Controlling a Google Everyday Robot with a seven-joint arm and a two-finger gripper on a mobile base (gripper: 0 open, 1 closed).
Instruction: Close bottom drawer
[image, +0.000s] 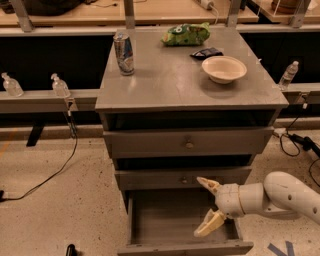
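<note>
The bottom drawer (165, 220) of the grey cabinet is pulled out toward me, its inside bare. Its low front panel (185, 248) runs along the lower edge of the view; its knob is out of view. My gripper (207, 207) is open, with cream fingertips (206, 226) spread one above the other. It hangs over the right half of the open drawer, just below the middle drawer (183, 178). The white arm (280, 197) comes in from the right.
The top drawer (189, 142) has a brass knob. On the cabinet top (165, 82) stand a can (124, 53), a green chip bag (186, 34), a dark packet (206, 52) and a white bowl (224, 68). Cables (55, 175) lie on the floor at left.
</note>
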